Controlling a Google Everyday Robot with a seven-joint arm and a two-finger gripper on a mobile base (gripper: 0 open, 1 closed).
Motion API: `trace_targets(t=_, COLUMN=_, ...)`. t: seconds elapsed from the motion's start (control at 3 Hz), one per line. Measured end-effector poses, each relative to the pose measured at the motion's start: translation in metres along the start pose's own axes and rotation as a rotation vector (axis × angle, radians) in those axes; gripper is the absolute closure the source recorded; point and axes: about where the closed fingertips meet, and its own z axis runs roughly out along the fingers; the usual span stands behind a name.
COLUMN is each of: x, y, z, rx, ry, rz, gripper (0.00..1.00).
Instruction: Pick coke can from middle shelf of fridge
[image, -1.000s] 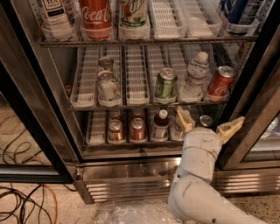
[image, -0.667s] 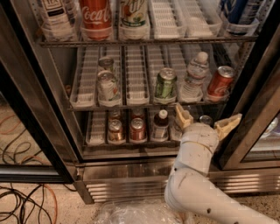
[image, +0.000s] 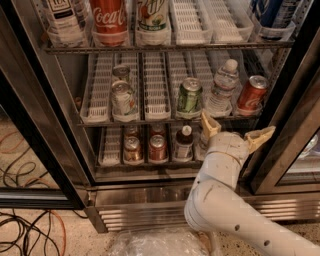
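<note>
The fridge (image: 55, 130) stands open in front of me. Its middle shelf (image: 157, 90) has white slotted lane trays. The coke can (image: 251, 93), red with a silver top, stands tilted at the right end of that shelf. My gripper (image: 236, 128) is open, its tan fingers (image: 209, 123) spread wide, just below the shelf's front edge and below-left of the coke can. It holds nothing. A green can (image: 189, 96) and a water bottle (image: 221, 89) stand left of the coke can.
A large Coca-Cola bottle (image: 108, 20) and other bottles stand on the top rack. Silver cans (image: 122, 96) sit on the middle shelf's left. Small cans (image: 157, 147) and a bottle (image: 184, 141) are on the lowest rack. Black door frame (image: 287, 125) at right. Cables (image: 25, 235) on the floor.
My gripper has risen slightly and moved a little left, closer to the middle shelf's front edge. It stays open. The cans have not moved.
</note>
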Motion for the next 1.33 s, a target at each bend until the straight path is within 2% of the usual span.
trace_targets(t=0.67, x=0.001, y=-0.002, z=0.004, rx=0.014, ry=0.0, rz=0.013, gripper=0.0)
trace_targets(t=1.0, x=0.007, y=-0.012, z=0.025, rx=0.074, ry=0.003, rz=0.037, gripper=0.0)
trace_targets(t=1.33, x=0.007, y=-0.012, z=0.025, rx=0.074, ry=0.003, rz=0.037, gripper=0.02)
